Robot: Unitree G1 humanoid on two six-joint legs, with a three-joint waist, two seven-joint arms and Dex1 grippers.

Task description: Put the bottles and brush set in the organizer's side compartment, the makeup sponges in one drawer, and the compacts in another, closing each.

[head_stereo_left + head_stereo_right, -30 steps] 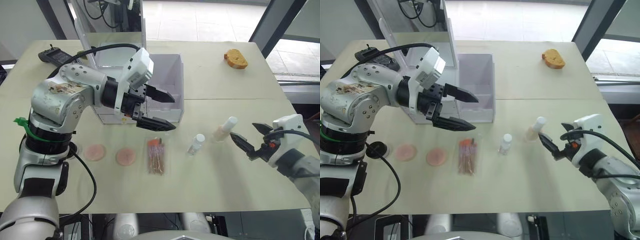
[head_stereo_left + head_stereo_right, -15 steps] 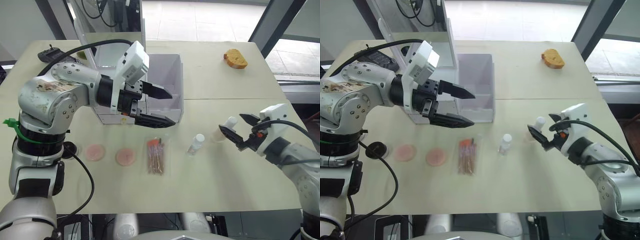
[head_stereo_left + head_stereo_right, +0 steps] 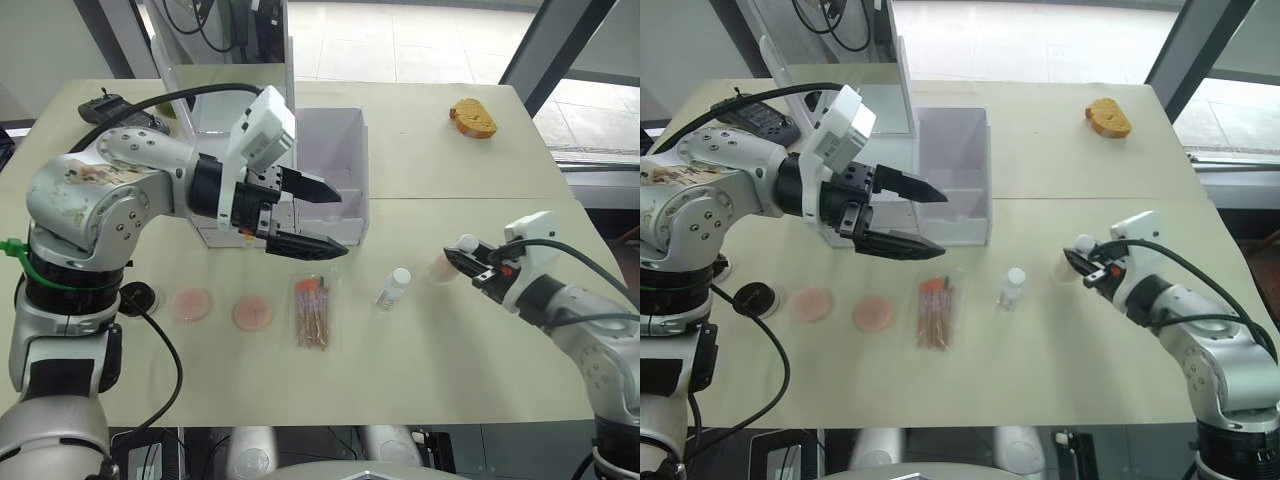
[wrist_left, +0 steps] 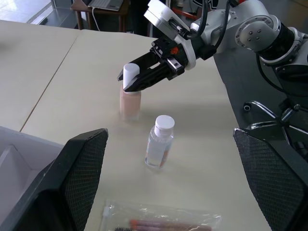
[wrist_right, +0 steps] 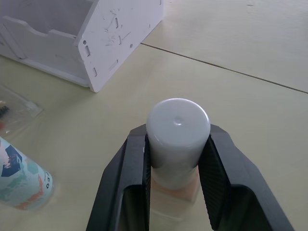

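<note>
Step in hand: first bottle pick. Right gripper (image 5: 175,163) clamped on white cap of beige bottle (image 4: 130,101), which stands on table (image 3: 450,380). Clear bottle (image 3: 393,288) just beside. Left gripper (image 3: 318,215) spread, hovering before organizer (image 3: 335,160). Next: lift, carry to side compartment (image 3: 958,165).

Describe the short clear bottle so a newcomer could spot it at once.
Start at the white organizer at the table's middle and come toward the robot to the row of items along the table. The clear bottle stands upright between the brush pouch and the beige bottle. It is the shorter, see-through one, and no gripper touches it.
</note>
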